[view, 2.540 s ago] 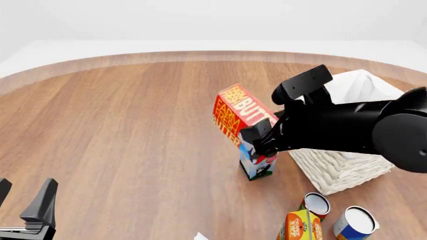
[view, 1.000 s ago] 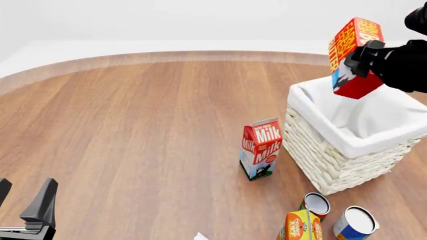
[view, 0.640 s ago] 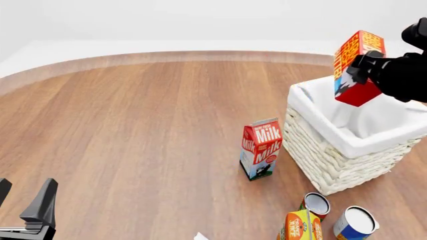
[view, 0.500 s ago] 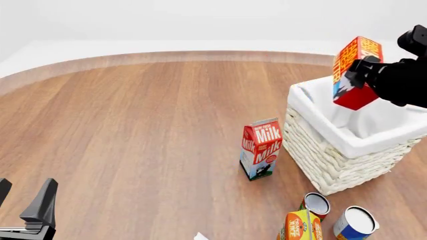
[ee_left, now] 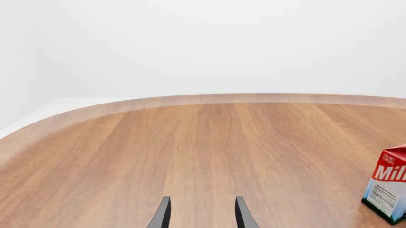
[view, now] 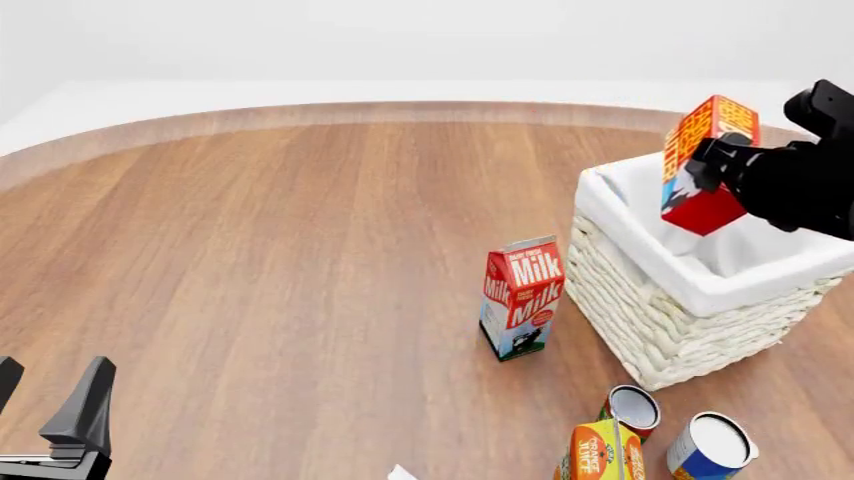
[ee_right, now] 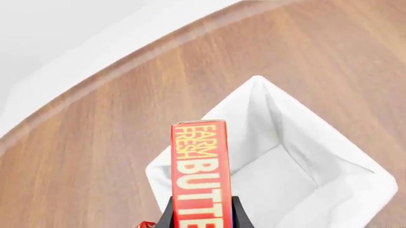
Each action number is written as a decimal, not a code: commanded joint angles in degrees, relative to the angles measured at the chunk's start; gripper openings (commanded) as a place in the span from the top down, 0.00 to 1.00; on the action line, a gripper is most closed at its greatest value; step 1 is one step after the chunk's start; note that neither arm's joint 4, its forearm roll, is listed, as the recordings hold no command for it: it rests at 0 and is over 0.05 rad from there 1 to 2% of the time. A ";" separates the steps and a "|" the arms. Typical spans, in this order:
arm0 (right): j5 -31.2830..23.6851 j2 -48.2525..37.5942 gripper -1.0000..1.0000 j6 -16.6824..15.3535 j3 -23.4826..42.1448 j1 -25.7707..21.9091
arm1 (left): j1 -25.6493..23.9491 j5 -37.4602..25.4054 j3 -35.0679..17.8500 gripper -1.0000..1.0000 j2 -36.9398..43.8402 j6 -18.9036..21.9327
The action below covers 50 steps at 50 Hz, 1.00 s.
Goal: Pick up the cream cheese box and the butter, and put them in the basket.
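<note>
1. Red-and-orange, the butter (view: 707, 165) is pinched between the fingers of the right gripper (view: 714, 160) and hangs above the basket (view: 667, 310), over the inner side of its near-left rim, clear of the liner.
2. Its long axis stands nearly upright with a slight tilt; the right wrist view shows the box (ee_right: 199, 175) over the white-lined hollow (ee_right: 279, 185), which looks bare, though I cannot see every corner.
3. Judging from that, the coming move is a short descent and release; the open room lies toward the basket's middle, away from the near wall.
4. Beside the basket stands the milk carton (view: 522, 297), apart from it, and below are cans (view: 631, 408) near its front corner.
5. Far from the basket, the left gripper (view: 54, 425) rests with fingers spread, holding nothing; the right arm is plainly nearer.
</note>
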<state>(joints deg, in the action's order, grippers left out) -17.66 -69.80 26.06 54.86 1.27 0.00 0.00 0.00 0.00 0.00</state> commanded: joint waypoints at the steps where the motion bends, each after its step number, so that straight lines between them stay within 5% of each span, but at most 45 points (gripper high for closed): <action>1: 2.57 -0.09 1.00 1.72 -0.85 0.83 | 0.00 0.00 0.00 0.00 0.00 0.00; 50: 6.47 -3.23 1.00 2.70 -3.45 3.46 | 0.00 0.00 0.00 0.00 0.00 0.00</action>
<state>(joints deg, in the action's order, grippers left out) -12.09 -73.35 28.11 51.33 3.91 0.00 0.00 0.00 0.00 0.00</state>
